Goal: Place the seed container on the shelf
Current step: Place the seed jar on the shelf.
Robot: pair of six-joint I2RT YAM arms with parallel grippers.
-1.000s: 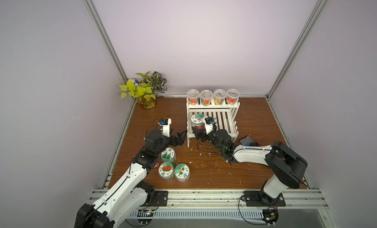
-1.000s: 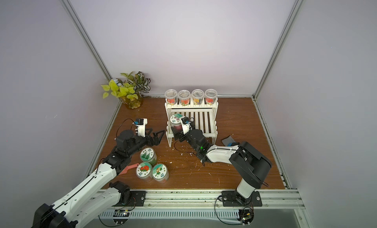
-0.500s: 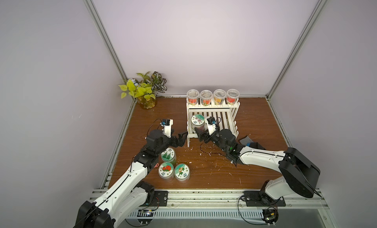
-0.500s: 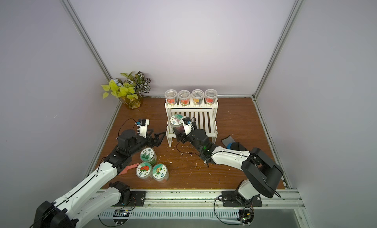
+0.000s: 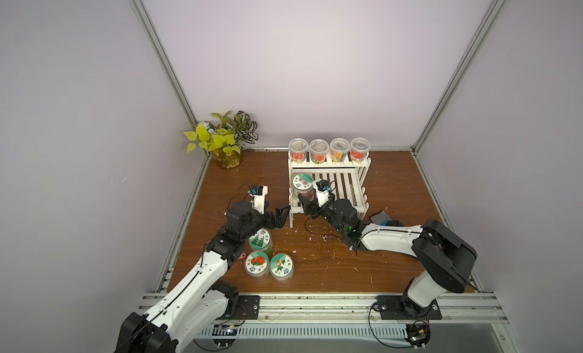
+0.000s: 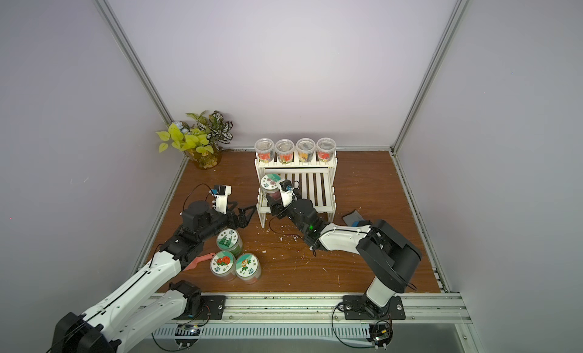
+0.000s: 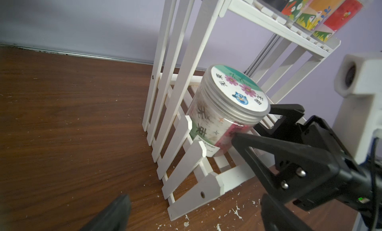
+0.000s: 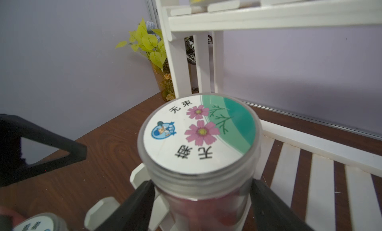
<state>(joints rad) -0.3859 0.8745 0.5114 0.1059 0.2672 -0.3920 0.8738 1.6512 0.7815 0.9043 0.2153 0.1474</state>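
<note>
White shelf (image 5: 328, 164) lower tier, front corner | right gripper (image 8: 201, 183) pinches seed container (image 8: 198, 137) | left gripper (image 5: 280, 217) spread | risk: container snags shelf edge, topples

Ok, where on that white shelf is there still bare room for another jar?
On the shelf, the lower tier's slats are bare from the seed container to the opposite side rail. Crowded: four cups fill the upper tier, and the right gripper grips the container at its end.
</note>
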